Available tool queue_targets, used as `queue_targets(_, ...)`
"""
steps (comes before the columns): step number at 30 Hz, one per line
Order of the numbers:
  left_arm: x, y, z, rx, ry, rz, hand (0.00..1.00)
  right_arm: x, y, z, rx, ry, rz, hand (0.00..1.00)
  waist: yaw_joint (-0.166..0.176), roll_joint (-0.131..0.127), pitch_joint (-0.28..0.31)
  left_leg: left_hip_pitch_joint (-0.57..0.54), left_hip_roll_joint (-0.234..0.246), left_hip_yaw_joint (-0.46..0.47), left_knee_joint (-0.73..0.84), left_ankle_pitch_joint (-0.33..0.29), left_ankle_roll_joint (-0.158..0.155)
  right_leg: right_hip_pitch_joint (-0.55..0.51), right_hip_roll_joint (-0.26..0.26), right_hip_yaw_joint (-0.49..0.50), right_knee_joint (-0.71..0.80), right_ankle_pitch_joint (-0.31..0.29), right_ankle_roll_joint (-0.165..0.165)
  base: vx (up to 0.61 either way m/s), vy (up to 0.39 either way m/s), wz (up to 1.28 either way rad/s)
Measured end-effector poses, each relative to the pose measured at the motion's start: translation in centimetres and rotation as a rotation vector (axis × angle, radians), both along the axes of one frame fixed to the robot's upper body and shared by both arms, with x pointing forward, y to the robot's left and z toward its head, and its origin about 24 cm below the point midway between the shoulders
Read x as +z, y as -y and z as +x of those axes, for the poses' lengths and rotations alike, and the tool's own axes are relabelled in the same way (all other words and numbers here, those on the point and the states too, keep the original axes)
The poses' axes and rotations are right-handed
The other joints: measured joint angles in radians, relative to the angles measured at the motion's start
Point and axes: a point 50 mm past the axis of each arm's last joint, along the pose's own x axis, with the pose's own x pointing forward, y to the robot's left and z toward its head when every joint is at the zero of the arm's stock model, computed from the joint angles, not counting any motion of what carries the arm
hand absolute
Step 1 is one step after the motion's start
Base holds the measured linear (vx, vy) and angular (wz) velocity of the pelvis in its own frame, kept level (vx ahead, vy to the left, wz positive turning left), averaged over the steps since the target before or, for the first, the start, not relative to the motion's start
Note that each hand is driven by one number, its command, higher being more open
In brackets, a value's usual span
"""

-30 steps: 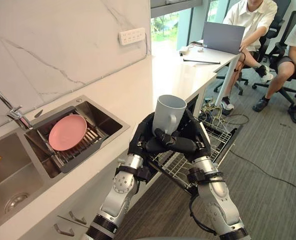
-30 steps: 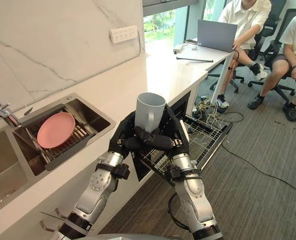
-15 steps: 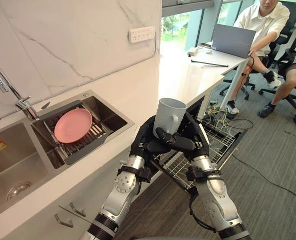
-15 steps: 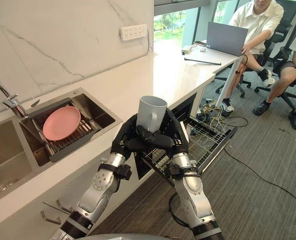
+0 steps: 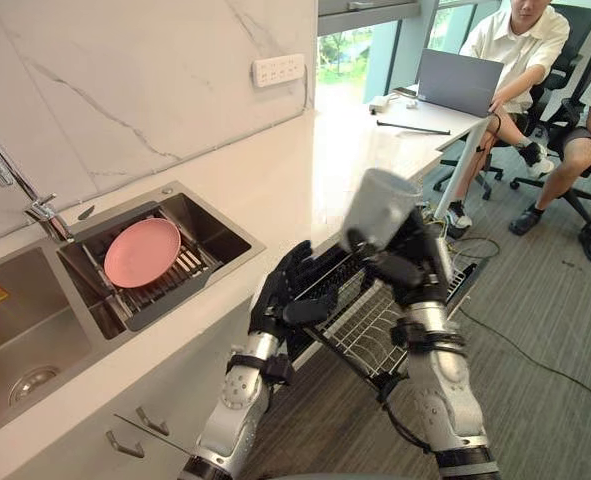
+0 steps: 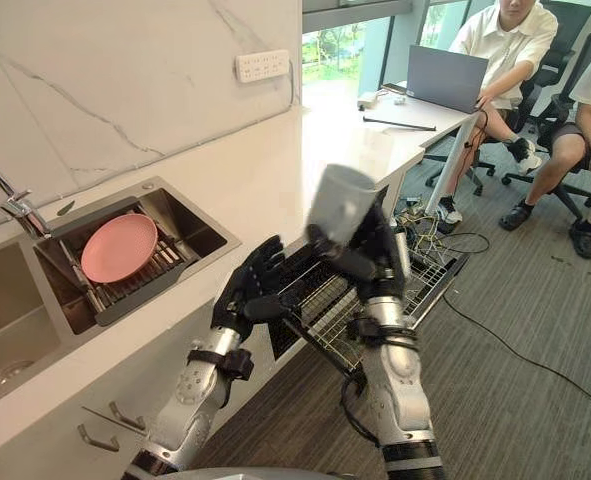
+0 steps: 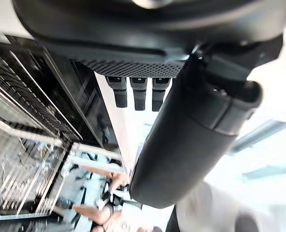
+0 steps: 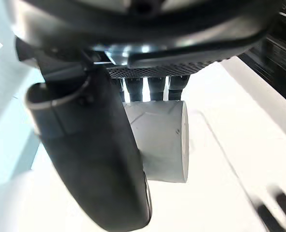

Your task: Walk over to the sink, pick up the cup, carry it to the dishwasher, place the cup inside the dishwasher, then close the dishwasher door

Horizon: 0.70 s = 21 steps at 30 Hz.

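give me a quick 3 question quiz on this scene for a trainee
1. Which robot hand holds the cup? A left, B right, C both
2. True or false: the cup has already been set down.
3. Fill in: the pink plate lies in the ____.

Key
1. B: the right robot hand is curled round it; the left robot hand is open and apart from it.
2. False: it is held in the air, tilted.
3. sink

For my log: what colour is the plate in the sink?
The plate is pink; the left eye view shows it best.
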Motion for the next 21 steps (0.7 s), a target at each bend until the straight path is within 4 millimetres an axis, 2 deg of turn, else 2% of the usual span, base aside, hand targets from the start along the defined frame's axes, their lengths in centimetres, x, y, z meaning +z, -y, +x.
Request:
queue_targets(3, 0.1, -0.9, 0.0, 0.035, 0.001, 0.0, 0.9, 0.3, 1.1, -0.2, -0.052, 0.016, -0.014, 0.3, -0.002, -0.002, 0.002, 0.0, -0.001, 0.002, 0.0, 0.0, 0.0, 0.0, -0.001, 0.0, -0.001, 0.0, 0.0, 0.0, 0.0, 0.0)
queue_targets(8, 2.0, -0.7, -0.4, -0.008, 0.086, -0.028, 0.9, -0.1, 1.3, -0.5, -0.061, 0.0, -0.054, 0.3, 0.0, -0.003, 0.002, -0.001, 0.0, 0.0, 0.0, 0.0, 0.0, 0.003, -0.002, -0.003, -0.006, 0.002, -0.003, 0.0, 0.0, 0.0)
queue_targets(10, 1.9, -0.6, -0.6, -0.025, 0.084, -0.042, 0.9, -0.4, 1.4, -0.8, -0.064, -0.012, -0.056, 0.3, 0.0, -0.002, 0.002, -0.001, 0.0, 0.0, 0.0, 0.0, 0.001, 0.003, -0.002, -0.004, -0.006, 0.002, -0.003, 0.0, 0.0, 0.0)
queue_targets(16, -1.2, -2.0, -3.3, -0.02, -0.052, -0.032, 0.9, -3.7, 2.5, -3.0, -0.062, -0.161, -0.141, 0.3, -0.001, -0.003, 0.002, -0.008, -0.001, -0.001, 0.0, 0.0, 0.0, -0.004, -0.003, -0.004, -0.007, -0.002, 0.001, 0.0, 0.0, 0.0)
queue_targets(18, -2.4, -2.7, -4.4, -0.012, -0.107, -0.02, 0.9, -5.1, 3.1, -3.7, -0.061, -0.238, -0.198, 0.3, -0.001, -0.003, 0.004, -0.024, -0.001, -0.003, 0.0, -0.001, -0.001, -0.016, -0.004, -0.007, -0.006, -0.004, 0.003, -0.01, -0.001, 0.06)
queue_targets(19, -3.8, -3.6, -5.4, -0.004, -0.174, 0.006, 0.9, -6.5, 3.7, -4.0, -0.06, -0.314, -0.252, 0.3, 0.0, -0.003, 0.007, -0.041, -0.001, -0.007, 0.0, -0.003, -0.004, -0.032, -0.008, -0.012, -0.004, -0.005, 0.006, -0.01, -0.002, 0.09)
queue_targets(21, -4.8, -4.2, -6.2, -0.002, -0.224, 0.025, 0.9, -7.4, 4.2, -4.2, -0.062, -0.361, -0.287, 0.3, 0.001, -0.004, 0.014, -0.049, -0.001, -0.011, 0.0, -0.001, -0.002, -0.036, -0.01, -0.015, -0.004, -0.002, 0.002, -0.01, 0.007, 0.1)
